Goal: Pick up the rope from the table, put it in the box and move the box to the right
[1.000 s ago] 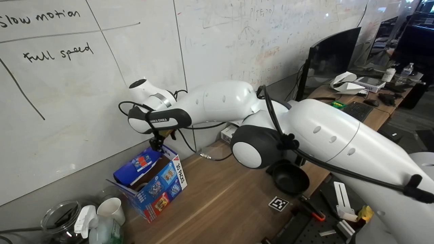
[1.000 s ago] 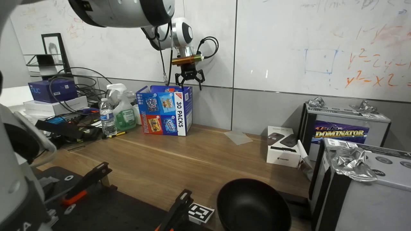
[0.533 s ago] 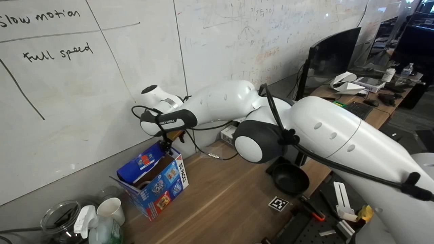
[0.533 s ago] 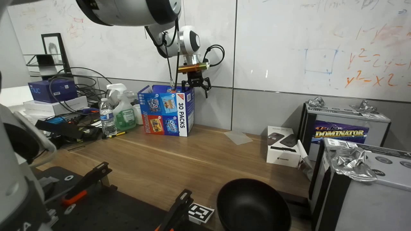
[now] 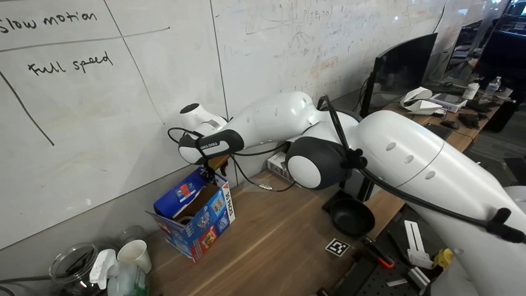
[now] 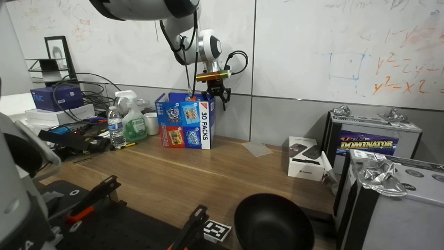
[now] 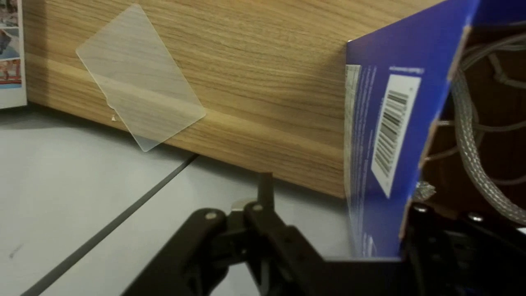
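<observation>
The blue box (image 6: 184, 125) stands upright and open on the wood-grain table (image 6: 166, 166), close to the back wall; it also shows in an exterior view (image 5: 205, 230). The white rope (image 7: 472, 144) lies in loops inside the box in the wrist view, and a bit of it (image 5: 185, 220) shows over the rim. My gripper (image 6: 215, 99) is open at the box's top edge. In the wrist view the gripper (image 7: 343, 197) straddles the barcode wall of the box, with one finger inside and one outside. The inner finger touches or nearly touches the wall; the outer one is well apart from it.
A translucent sheet (image 6: 257, 148) lies on the table beside the box. A white phone box (image 6: 305, 159) and grey devices (image 6: 381, 194) stand beyond it. A black pan (image 6: 274, 222) is at the front. A spray bottle (image 6: 135, 125) and paper cup (image 6: 151, 123) are on the box's other side.
My gripper has moved down and then to the right in both exterior views. The box has slid to the right with it, mostly in the last half second, away from the paper cup.
</observation>
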### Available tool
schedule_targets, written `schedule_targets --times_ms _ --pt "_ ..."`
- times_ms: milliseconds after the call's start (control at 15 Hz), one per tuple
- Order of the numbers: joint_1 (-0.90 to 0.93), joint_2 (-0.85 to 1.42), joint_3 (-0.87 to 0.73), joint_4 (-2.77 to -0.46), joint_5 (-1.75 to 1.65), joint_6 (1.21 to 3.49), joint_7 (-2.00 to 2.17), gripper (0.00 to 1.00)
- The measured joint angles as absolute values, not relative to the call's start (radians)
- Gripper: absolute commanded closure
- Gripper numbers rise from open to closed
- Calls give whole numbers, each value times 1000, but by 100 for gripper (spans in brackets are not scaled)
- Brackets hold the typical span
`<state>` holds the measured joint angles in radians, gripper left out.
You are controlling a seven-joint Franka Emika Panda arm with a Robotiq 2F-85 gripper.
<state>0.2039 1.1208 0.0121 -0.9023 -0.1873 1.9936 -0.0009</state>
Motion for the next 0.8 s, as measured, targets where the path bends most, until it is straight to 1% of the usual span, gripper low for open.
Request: schedule_targets --times_ms 133,333,400,533,667,800 --pt "197 1100 3 -939 -191 1994 2 87" --pt "189 1057 -45 -1021 -208 1995 27 96" --pt "185 1038 -66 -1057 -217 1998 43 97" --pt "173 994 -107 -1138 -227 2009 78 92" --pt "149 946 -138 -1226 -230 2021 112 90" --pt "119 893 -158 -1314 -230 2039 143 91"
